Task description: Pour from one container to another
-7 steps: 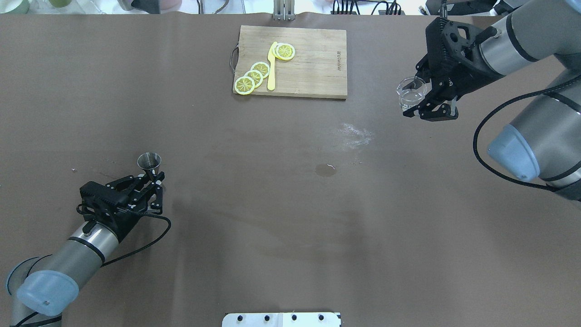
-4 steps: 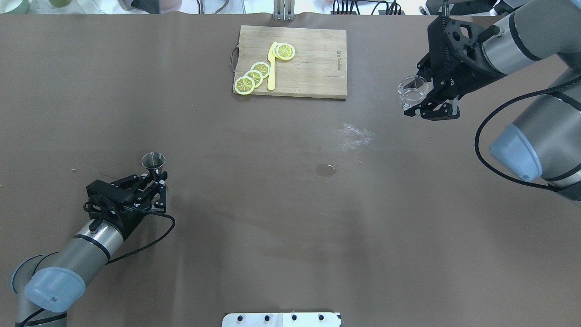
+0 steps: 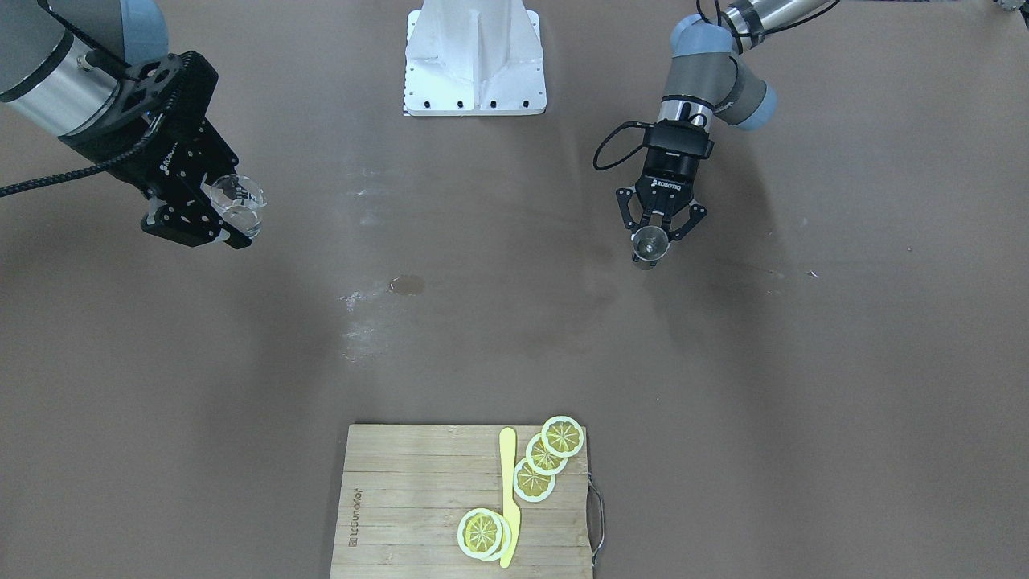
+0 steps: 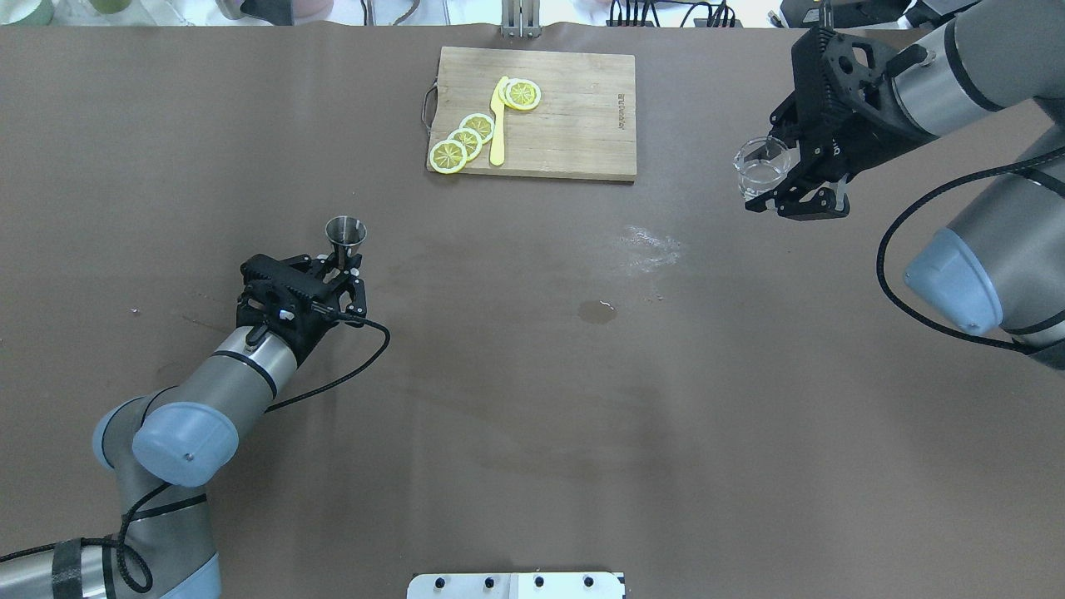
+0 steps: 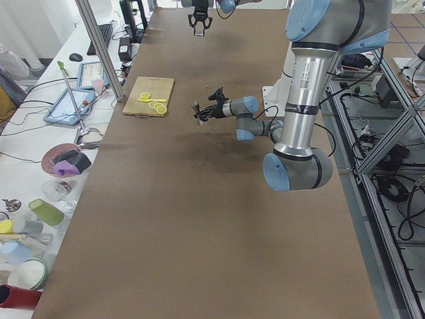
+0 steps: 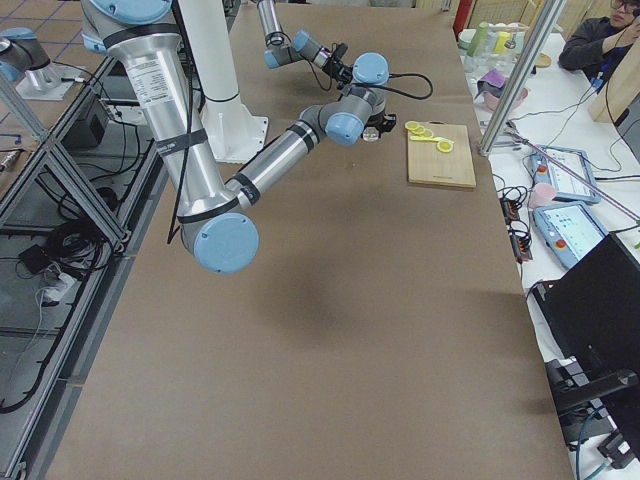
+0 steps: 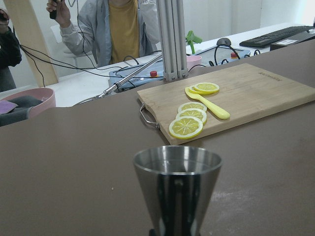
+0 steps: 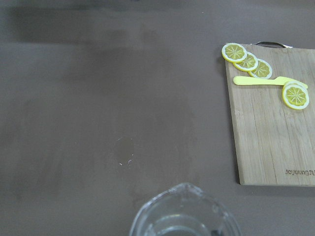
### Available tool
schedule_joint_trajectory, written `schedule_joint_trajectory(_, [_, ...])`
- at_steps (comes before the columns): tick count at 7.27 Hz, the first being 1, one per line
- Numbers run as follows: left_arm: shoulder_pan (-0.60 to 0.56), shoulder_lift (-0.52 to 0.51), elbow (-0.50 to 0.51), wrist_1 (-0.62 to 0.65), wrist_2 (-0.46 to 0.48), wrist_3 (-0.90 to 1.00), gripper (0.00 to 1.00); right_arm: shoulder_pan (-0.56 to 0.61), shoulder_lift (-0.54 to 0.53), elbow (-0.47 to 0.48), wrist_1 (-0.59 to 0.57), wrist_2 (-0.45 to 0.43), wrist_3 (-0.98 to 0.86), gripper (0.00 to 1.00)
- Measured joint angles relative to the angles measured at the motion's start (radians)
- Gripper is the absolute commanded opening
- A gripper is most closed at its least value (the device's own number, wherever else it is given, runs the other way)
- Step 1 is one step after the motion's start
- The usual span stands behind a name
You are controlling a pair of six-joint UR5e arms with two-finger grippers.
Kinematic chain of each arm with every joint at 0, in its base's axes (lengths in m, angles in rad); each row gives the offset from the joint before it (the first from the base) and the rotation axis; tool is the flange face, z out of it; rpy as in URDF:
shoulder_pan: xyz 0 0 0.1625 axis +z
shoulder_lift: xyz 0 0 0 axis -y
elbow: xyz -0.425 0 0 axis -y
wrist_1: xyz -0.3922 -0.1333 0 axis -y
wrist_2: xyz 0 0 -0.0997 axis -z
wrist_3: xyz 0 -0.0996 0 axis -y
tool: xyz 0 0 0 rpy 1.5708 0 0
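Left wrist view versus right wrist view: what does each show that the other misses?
Only the left wrist view shows the jigger, upright and close, plus a person and a pink bowl beyond the table. Only the right wrist view shows the glass rim and a stain on the table. Both show the board, lemon slices and knife.

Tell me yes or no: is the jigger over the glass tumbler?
No, the jigger is upright in the left gripper, far from the tumbler.
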Motion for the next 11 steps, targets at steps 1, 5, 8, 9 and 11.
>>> schedule_joint_trajectory(1, [-0.012,-0.039,0.006,0.008,0.005,0.042,0.00,-0.001,0.000,0.001,0.000,0.000,0.000,0.00])
schedule_joint_trajectory(5, [-0.006,-0.242,0.035,0.072,0.005,0.213,0.00,-0.019,0.010,0.014,-0.002,-0.010,0.002,0.00])
schedule_joint_trajectory(8, [0.012,-0.348,0.069,0.164,0.002,0.230,0.00,-0.031,0.014,0.050,-0.035,-0.038,0.000,0.00])
schedule_joint_trajectory(9, [0.027,-0.361,0.077,0.175,0.002,0.229,0.00,-0.036,0.024,0.087,-0.111,-0.055,-0.008,0.00])
schedule_joint_trajectory(11, [0.056,-0.397,0.104,0.188,0.004,0.221,0.00,-0.052,0.048,0.133,-0.233,-0.089,-0.022,0.00])
